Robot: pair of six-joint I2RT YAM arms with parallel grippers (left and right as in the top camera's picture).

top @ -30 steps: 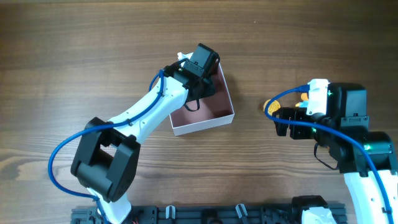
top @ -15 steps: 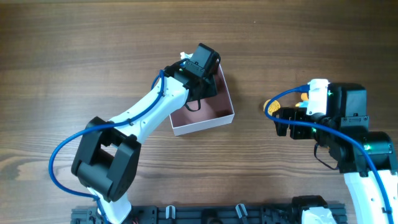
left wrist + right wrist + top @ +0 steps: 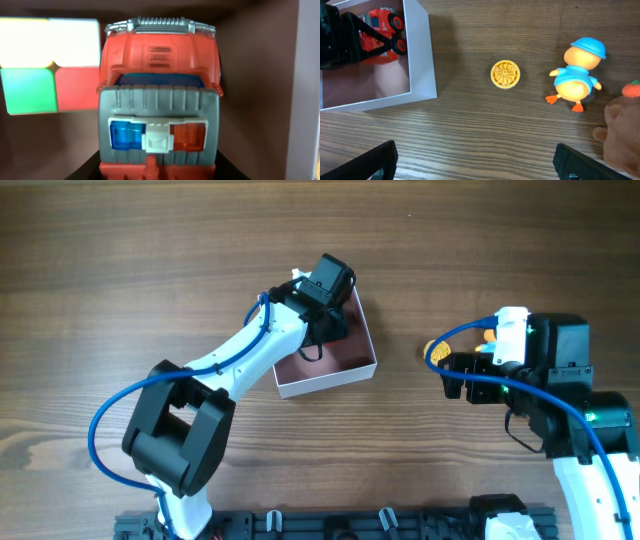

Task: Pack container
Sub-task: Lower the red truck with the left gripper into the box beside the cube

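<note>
The container [image 3: 330,384], a shallow square box with white walls and a dusty-pink inside, sits mid-table. My left gripper [image 3: 322,310] is down inside its far part, shut on a red toy truck [image 3: 159,75] with a grey front and blue and orange lights. The fingers [image 3: 159,174] show as dark shapes on both sides of it. A colour cube [image 3: 50,65] lies in the box beside the truck. The right wrist view shows the box wall [image 3: 420,55] and the truck [image 3: 382,32]. My right gripper [image 3: 480,165] is open and empty over bare table to the box's right.
On the table right of the box lie a yellow ribbed disc [image 3: 505,74], a duck toy with a blue hat [image 3: 575,75], a small orange piece [image 3: 631,89] and a brown plush [image 3: 620,135] at the frame's right edge.
The left arm's elbow has shifted right and the left gripper has sunk slightly inside the box. The right arm has not moved.
</note>
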